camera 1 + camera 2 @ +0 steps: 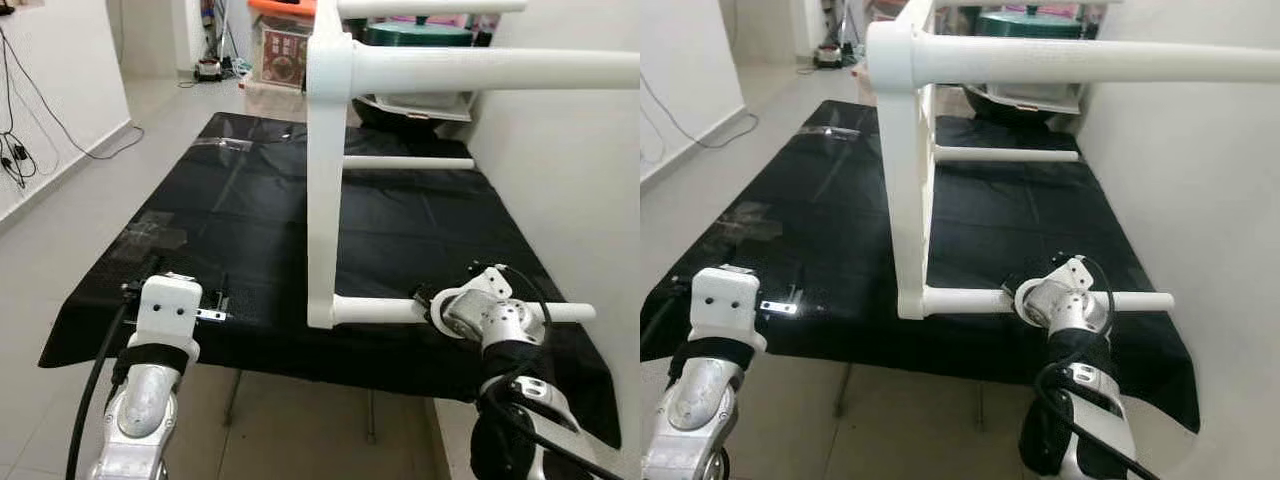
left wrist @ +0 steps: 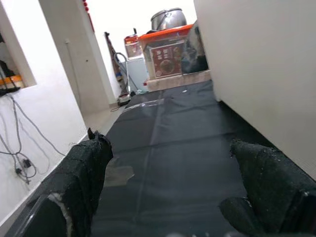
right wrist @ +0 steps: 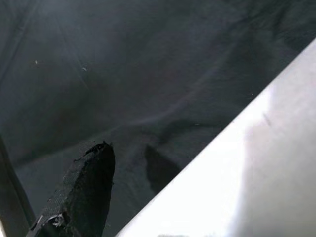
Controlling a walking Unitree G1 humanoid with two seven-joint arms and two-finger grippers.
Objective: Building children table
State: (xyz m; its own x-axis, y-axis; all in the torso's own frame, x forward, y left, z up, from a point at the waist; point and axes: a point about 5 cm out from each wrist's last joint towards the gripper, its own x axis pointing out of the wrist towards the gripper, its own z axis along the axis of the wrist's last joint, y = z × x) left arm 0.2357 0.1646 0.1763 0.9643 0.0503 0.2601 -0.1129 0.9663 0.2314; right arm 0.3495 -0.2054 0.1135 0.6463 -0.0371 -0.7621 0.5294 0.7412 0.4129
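Observation:
A white table frame stands on a table under a black cloth (image 1: pixel 240 200). Its tabletop, standing on edge, rises near the middle, with a long top rail (image 1: pixel 500 70) running right above. A thin lower rail (image 1: pixel 375 310) lies along the cloth toward the right edge. My right gripper (image 1: pixel 432 300) is at this lower rail, open; in the right wrist view one black finger (image 3: pixel 84 197) sits a little apart from the white rail (image 3: pixel 247 173), which hides the other finger. My left gripper (image 2: pixel 170 143) hovers open over the near left edge of the cloth, holding nothing.
A white wall (image 1: pixel 560 180) runs close along the table's right side. Storage boxes (image 1: pixel 285 50) and a green pot (image 1: pixel 415 35) stand beyond the far end. Cables (image 1: pixel 15 150) hang on the left wall above the floor. A clear tape patch (image 1: pixel 150 235) lies on the cloth.

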